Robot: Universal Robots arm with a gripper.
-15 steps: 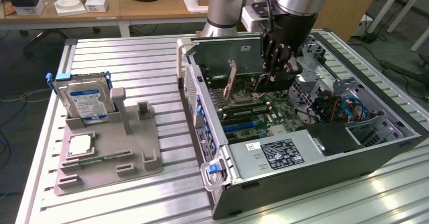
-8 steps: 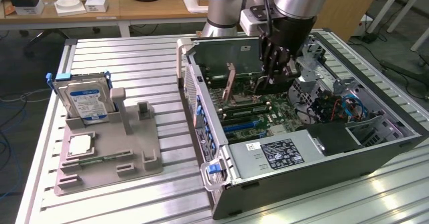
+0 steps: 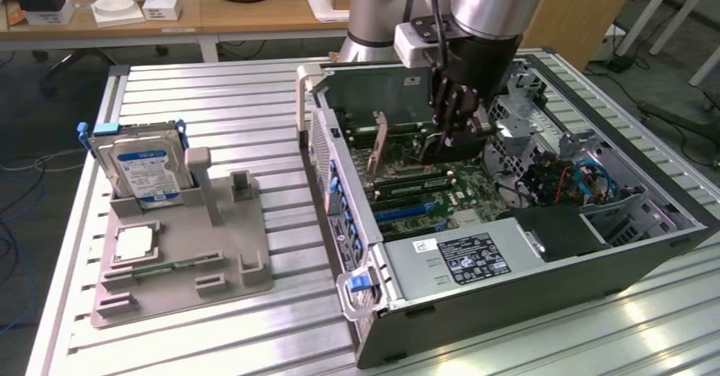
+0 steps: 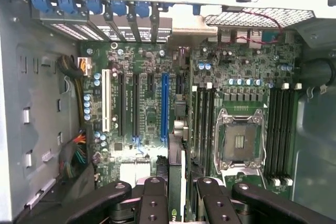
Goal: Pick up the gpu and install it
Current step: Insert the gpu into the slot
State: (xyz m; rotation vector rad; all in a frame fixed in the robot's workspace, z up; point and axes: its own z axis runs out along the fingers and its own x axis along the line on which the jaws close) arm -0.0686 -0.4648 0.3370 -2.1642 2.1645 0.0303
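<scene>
The computer case [image 3: 372, 308] lies open on the slotted table, with my gripper [image 3: 453, 136] reaching down into it. It is shut on the gpu [image 3: 464, 150], a thin dark card held upright over the motherboard [image 3: 433, 192]. In the wrist view the gpu [image 4: 176, 156] is seen edge-on, pinched between my black fingers [image 4: 154, 195]. It hangs above the board, next to the long blue slot [image 4: 164, 106] and the memory slots [image 4: 202, 124]. Whether its lower edge touches a slot is hidden.
The bare processor socket [image 4: 239, 140] and cable bundles [image 4: 73, 153] lie on either side of the card. Case walls and the power supply [image 3: 473, 258] hem in the gripper. On the exterior view's left, a grey holder [image 3: 214, 262] carries a blue-labelled hard drive [image 3: 141, 169].
</scene>
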